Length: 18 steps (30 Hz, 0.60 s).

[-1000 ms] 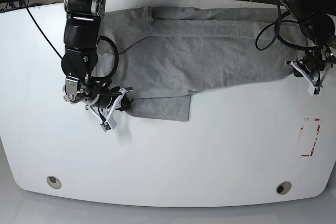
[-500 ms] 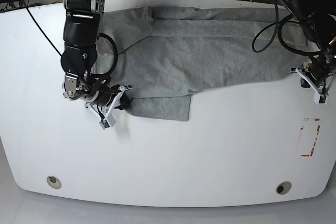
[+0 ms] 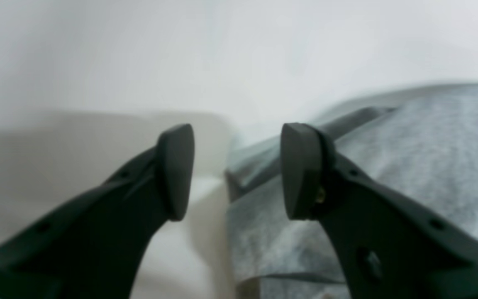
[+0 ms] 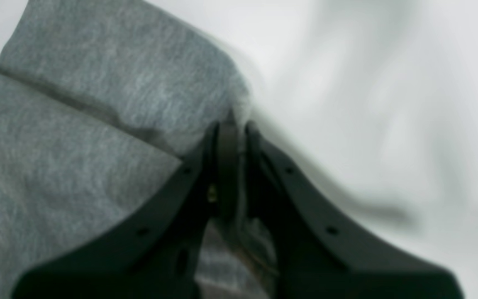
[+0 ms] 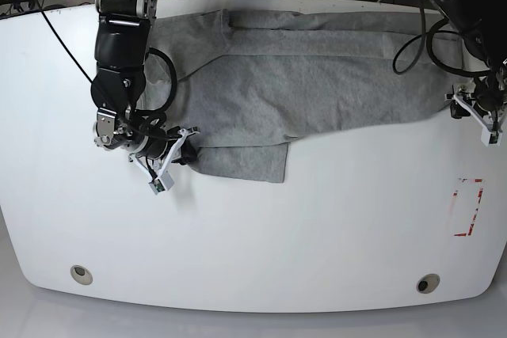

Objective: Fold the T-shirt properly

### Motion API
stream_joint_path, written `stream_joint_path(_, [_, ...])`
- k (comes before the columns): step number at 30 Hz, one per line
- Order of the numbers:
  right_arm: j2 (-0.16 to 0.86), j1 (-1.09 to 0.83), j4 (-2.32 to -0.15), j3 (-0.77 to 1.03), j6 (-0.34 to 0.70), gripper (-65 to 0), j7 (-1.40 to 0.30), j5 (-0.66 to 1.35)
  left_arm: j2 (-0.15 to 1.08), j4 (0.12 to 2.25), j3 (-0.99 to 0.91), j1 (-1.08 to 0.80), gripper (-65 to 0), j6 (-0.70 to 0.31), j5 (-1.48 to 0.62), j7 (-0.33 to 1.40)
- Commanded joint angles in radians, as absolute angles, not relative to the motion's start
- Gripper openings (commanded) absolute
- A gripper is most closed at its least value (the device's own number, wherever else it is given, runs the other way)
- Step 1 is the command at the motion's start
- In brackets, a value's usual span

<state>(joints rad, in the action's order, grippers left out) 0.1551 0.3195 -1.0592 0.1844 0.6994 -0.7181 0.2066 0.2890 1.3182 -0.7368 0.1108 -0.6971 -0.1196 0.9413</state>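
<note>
Base view: my left gripper (image 5: 481,112) has moved outward and now stands released at the cloth's edge, jaws apart, one over the white table (image 5: 317,235) and one over the cloth. My right gripper (image 5: 176,156) is unchanged, clenched on a corner of the T-shirt (image 5: 317,77). The T-shirt lies spread across the table's far half, plain heather grey, one flap folded toward the near side.

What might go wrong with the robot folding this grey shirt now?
1. The left gripper is open with nothing held between its jaws, so that end of the T-shirt is loose and may drag or bunch.
2. The right gripper pinches only a thin edge of cloth, which might slip out.
3. Pulling from one side alone could skew the fold.
</note>
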Motion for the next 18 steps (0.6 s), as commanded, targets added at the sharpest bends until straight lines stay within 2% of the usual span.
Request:
stream_joint_path(1, [0.163,0.326,-1.066,0.185,0.698,-64.0,-0.765,0.170,0.308,1.307,-0.751,0.127,-32.9,-0.698,-0.128,0.926])
stream_joint_path(11, [0.163,0.326,-1.066,0.185,0.698,-64.0,-0.765,0.170,0.318,1.208,-0.754,0.127,-34.3,-0.698,-0.130,0.926])
stream_joint_path(13, [0.163,0.326,-1.066,0.185,0.698,-64.0,-0.765,0.170,0.317,1.202,-0.754,0.127,-40.6,-0.698,-0.131,0.926])
stream_joint_path(15, [0.163,0.326,-1.066,0.185,0.698,-64.0,-0.765,0.170,0.315,1.202,-0.754,0.127,-54.4,-0.698,-0.131,0.924])
stream_joint_path(17, [0.163,0.326,-1.066,0.185,0.698,-64.0,-0.765,0.170,0.314,1.202,-0.754,0.127,-63.7,-0.698,-0.131,0.924])
stream_joint_path(18, [0.163,0.326,-1.066,0.185,0.698,-64.0,-0.765,0.170,0.314,1.202,-0.751,0.127,-65.0,-0.698,-0.131,0.924])
